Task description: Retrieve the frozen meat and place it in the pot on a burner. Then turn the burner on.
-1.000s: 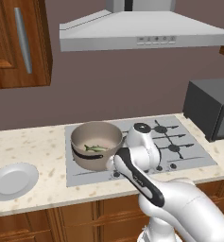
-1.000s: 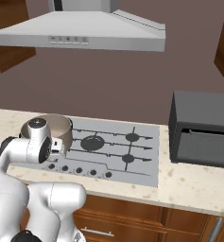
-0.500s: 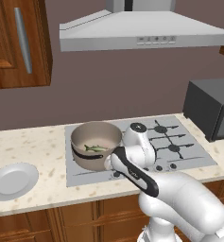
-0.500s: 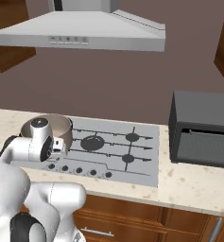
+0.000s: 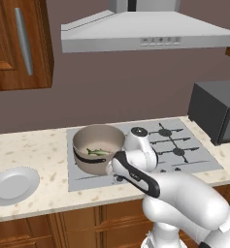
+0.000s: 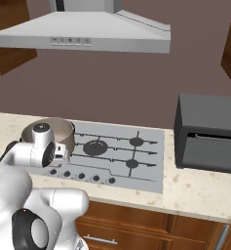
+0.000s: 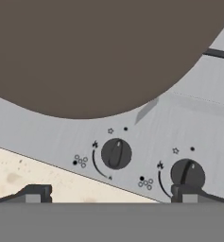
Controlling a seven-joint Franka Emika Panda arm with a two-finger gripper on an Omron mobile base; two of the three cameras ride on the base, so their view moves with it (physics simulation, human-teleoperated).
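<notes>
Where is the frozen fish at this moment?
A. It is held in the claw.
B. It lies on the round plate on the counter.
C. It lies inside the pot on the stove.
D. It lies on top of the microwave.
C: the left base view shows the slender greenish fish lying on the pale inside of the pot, which stands on the stove, while the plate holds nothing.

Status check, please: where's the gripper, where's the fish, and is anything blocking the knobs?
Gripper open, low over burner knob. Fish in pot on stove. Nothing blocking the knobs.
</notes>
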